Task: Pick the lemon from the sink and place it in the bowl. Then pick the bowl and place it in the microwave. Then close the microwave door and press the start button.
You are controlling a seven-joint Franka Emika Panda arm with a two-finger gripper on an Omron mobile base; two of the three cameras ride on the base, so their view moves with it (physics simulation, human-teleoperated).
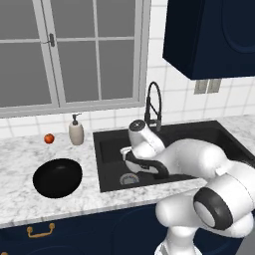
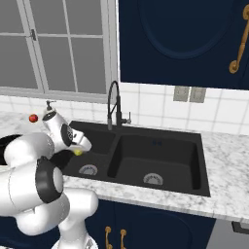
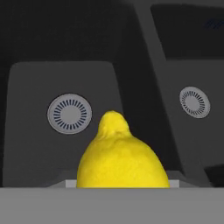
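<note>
- Lemon (image 3: 122,159) sits right at the gripper (image 2: 79,151), jaws clamped on the lemon; the fingertips show on either side of it.
- It hangs above the left basin of the sink (image 2: 160,160), off the basin floor, drain well below.
- Its pointed end, the long axis, points away from the hand toward the basin.
- Bowl (image 1: 57,178) on the counter left of the sink, well apart; carry goes that way.
- Small red fruit (image 1: 49,138) behind the bowl, untouched.

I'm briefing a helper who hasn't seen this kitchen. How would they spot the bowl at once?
Start at the black double sink under the window, then look along the marble counter to its left. The bowl sits near the counter's front edge: wide, round and glossy black, far bigger than the soap dispenser and small red fruit behind it.
</note>
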